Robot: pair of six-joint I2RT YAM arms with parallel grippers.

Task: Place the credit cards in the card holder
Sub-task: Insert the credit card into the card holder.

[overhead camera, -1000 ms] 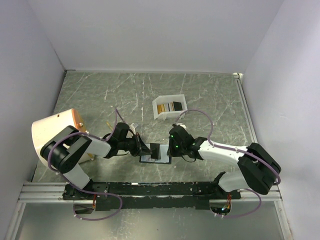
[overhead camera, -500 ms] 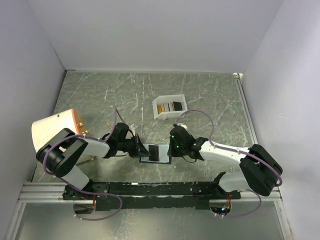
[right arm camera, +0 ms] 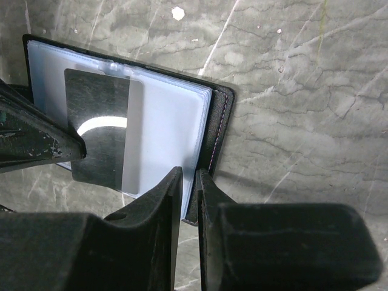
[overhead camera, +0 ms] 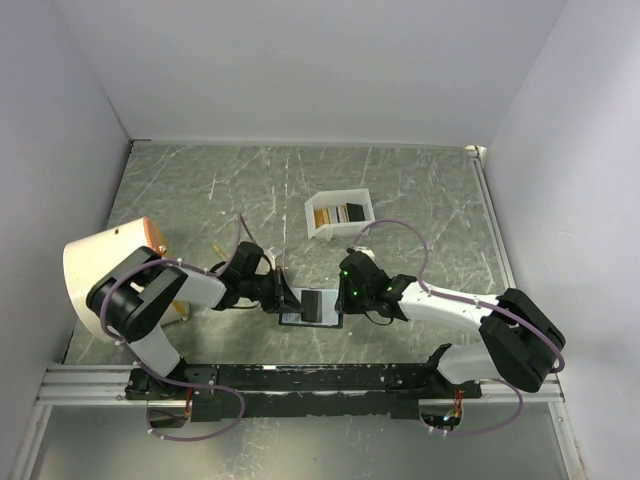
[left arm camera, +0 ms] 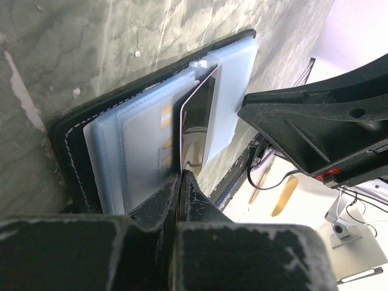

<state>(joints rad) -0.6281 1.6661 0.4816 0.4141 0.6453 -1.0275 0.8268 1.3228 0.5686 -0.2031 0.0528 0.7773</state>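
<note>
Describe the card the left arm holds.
Near the table's front edge lies the open card holder. Over its pale blue sleeves, pinched in the left fingers, is a dark glossy card; the other loose cards sit apart in the white box.

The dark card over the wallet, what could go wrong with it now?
1. The left gripper pinches the dark card by just one edge, so it might twist or slip out.
2. The card lies over the clear sleeves of the card holder, not visibly inside a pocket; pushed, it may slide across the top.
3. The right gripper only rests at the holder's edge, so the holder could shift.
</note>
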